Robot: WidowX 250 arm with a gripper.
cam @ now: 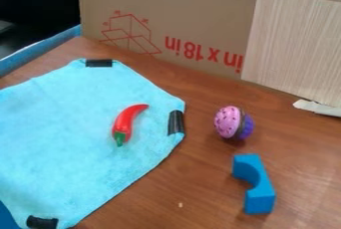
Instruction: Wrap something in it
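Turquoise, fuzzy cloth (70, 123) lies spread on the wood-grained desk (186, 178), smooth black strips (98, 63) at corners. A curved, glossy red pepper (126, 122) rests on it, green stem toward the camera. Right of the cloth sit a rounded, speckled pink-and-purple toy (230, 122) and a blue block (259, 193) with a scooped-out side. I cannot tell how my jaws stand.
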